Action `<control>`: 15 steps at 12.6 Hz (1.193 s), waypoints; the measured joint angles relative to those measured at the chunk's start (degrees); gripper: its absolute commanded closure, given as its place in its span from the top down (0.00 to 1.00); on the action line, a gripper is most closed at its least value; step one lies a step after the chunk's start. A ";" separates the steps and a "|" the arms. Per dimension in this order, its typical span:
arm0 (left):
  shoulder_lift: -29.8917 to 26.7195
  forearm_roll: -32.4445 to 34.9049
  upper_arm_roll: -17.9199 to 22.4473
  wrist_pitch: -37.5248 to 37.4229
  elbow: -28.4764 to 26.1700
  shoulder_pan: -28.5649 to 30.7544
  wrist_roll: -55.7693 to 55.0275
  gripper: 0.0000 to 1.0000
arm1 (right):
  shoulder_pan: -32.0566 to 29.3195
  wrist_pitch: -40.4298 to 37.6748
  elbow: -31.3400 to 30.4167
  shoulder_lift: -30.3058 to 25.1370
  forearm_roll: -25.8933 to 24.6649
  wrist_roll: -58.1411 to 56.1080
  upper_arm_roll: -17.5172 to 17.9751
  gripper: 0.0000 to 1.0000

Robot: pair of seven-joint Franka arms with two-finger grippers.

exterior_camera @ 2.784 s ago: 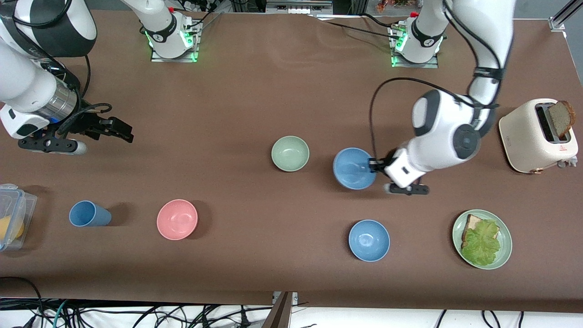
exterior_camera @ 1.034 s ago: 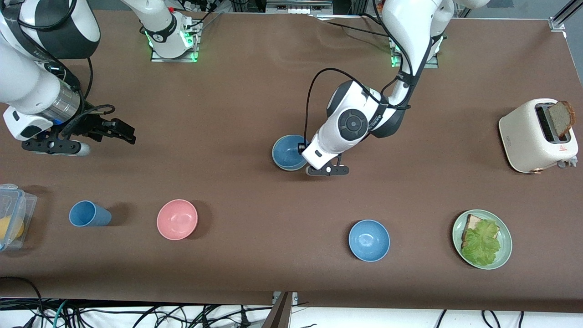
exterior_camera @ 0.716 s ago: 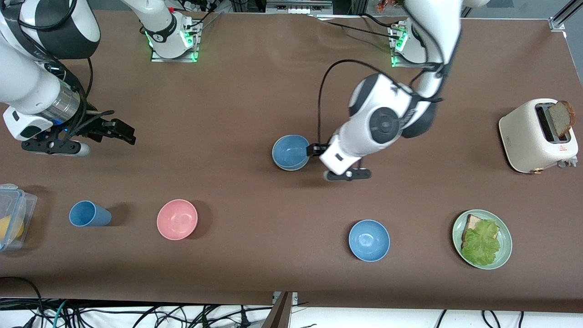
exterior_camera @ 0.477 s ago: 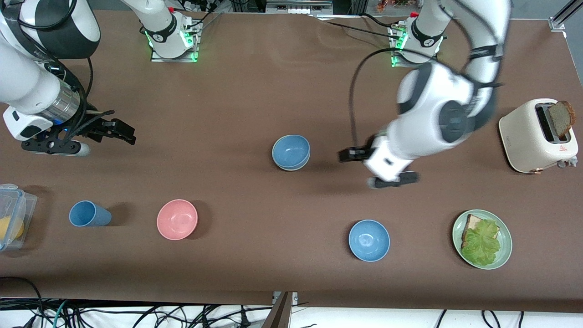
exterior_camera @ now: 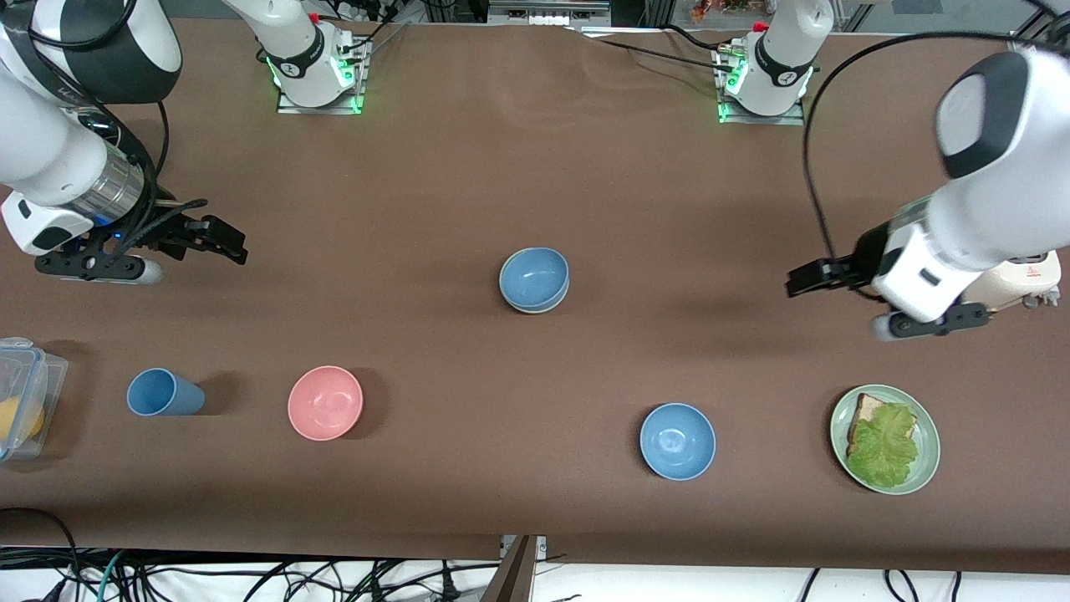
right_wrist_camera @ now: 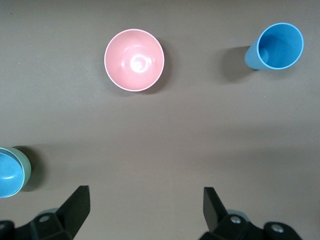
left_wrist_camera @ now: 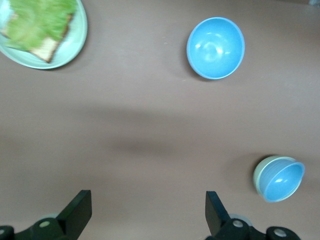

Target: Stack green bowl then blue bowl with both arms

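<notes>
The counter point(exterior_camera: 468, 150) was covered in plain brown. At its middle the green bowl point(exterior_camera: 553, 303) sat directly on it, the blue bowl point(exterior_camera: 533, 278) nested inside. Nearer the front camera lay a pink bowl point(exterior_camera: 325, 402), a blue cup point(exterior_camera: 162, 393), a brighter blue bowl point(exterior_camera: 677, 441) and a green plate point(exterior_camera: 926, 435) with bread and lettuce. A clear container point(exterior_camera: 25, 393) sat at the right arm's end, a toaster point(exterior_camera: 1024, 280) at the left arm's end.
</notes>
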 measured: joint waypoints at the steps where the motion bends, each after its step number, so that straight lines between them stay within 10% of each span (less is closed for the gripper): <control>1: -1.08 0.25 -0.04 -1.60 -0.01 1.76 1.24 1.00 | 0.09 0.00 -0.01 0.01 0.00 0.00 0.18 1.00; 15: -3.90 6.41 -12.07 -7.90 -0.33 16.29 10.88 1.00 | 1.03 -8.92 3.67 -1.10 0.02 -7.59 0.57 1.00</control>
